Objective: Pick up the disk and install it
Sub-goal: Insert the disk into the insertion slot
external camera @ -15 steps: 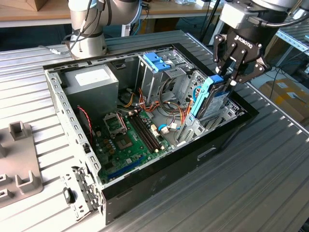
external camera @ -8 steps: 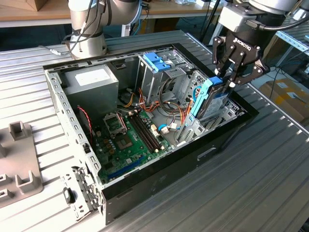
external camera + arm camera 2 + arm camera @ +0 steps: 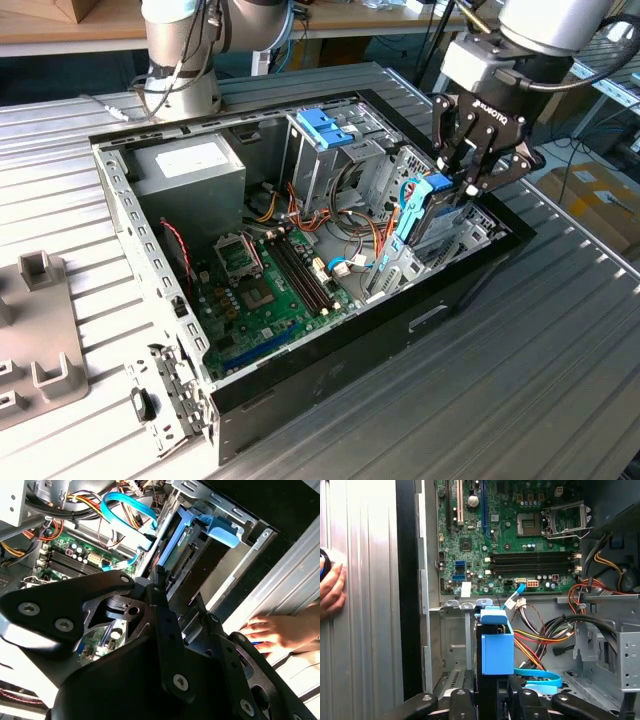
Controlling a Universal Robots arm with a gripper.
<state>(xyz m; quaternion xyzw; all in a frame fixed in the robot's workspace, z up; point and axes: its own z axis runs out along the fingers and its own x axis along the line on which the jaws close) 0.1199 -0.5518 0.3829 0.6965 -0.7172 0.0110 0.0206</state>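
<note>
The disk (image 3: 428, 208) stands on edge with its blue rail outward, partly down in the drive bay at the corner of the open computer case (image 3: 330, 375) on the exterior view's right. My gripper (image 3: 463, 185) is over it, and its black fingers (image 3: 457, 702) flank the disk's upper end, shut on it. In the first wrist view the disk's blue rail (image 3: 496, 647) runs straight out from my gripper (image 3: 490, 697) toward the bay's metal frame. The second wrist view has the disk (image 3: 181, 540) beyond my gripper (image 3: 177, 587), its blue tab against the bay wall.
A grey power-supply box (image 3: 190, 170) and a metal drive cage with a blue latch (image 3: 325, 125) stand at the case's back. The green motherboard (image 3: 265, 285) and loose cables (image 3: 540, 640) lie beside the bay. A person's hand (image 3: 280, 630) rests on the table outside the case.
</note>
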